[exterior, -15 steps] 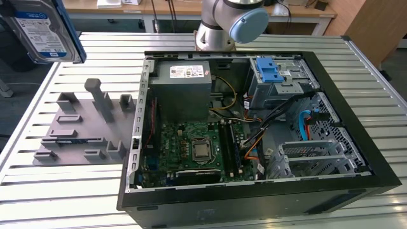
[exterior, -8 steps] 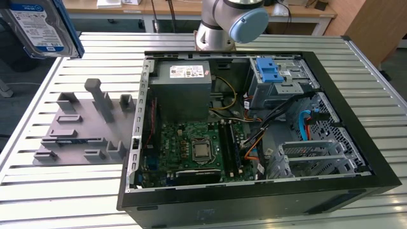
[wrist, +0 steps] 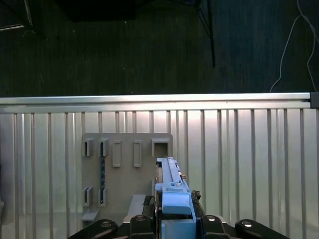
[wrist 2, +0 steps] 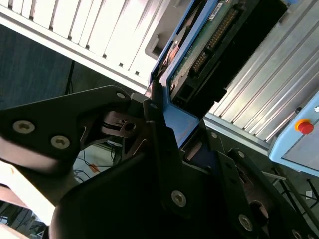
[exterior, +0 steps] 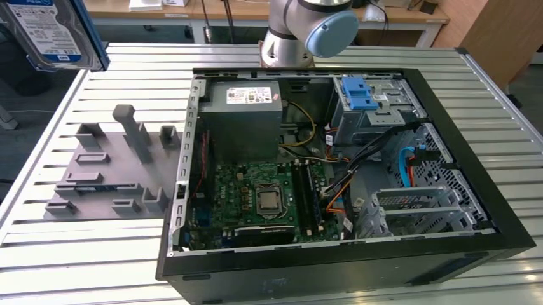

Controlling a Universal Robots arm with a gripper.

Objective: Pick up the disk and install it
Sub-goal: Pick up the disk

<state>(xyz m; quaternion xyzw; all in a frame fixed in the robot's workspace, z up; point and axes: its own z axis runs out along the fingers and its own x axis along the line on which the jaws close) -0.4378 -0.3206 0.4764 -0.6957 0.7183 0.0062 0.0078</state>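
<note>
Step in hand: carry. Pick-up looks done, install not yet begun.

Gripper [wrist: 174, 219]: fingers pressed in on the disk [wrist: 171, 191] from both sides, pinching it at the blue rail end. In the second wrist view the disk's [wrist 2: 209, 45] circuit-board face and connector edge stick out past the fingers.

Disk position: in the air, touching nothing but the fingers. In the exterior view the disk [exterior: 51, 30] hangs label-side to the camera, well apart from the case [exterior: 339, 260], out past the side where the power supply [exterior: 241, 121] sits. The first wrist view looks down past the disk onto the grey rack [wrist: 124, 164]. That rack [exterior: 106, 171] lies on the table [exterior: 85, 260] just beside the case.

Case: lies open side up. Drive cage [exterior: 378, 117] with blue latch [exterior: 359, 93] sits in the corner across from the rack, next to the power supply. Cables run close beside the cage.

Judgement: the move to the cage calls for crossing over the case wall and power supply with height to spare. The rails must then be squared to the bay. The cables are the likely snag.
</note>
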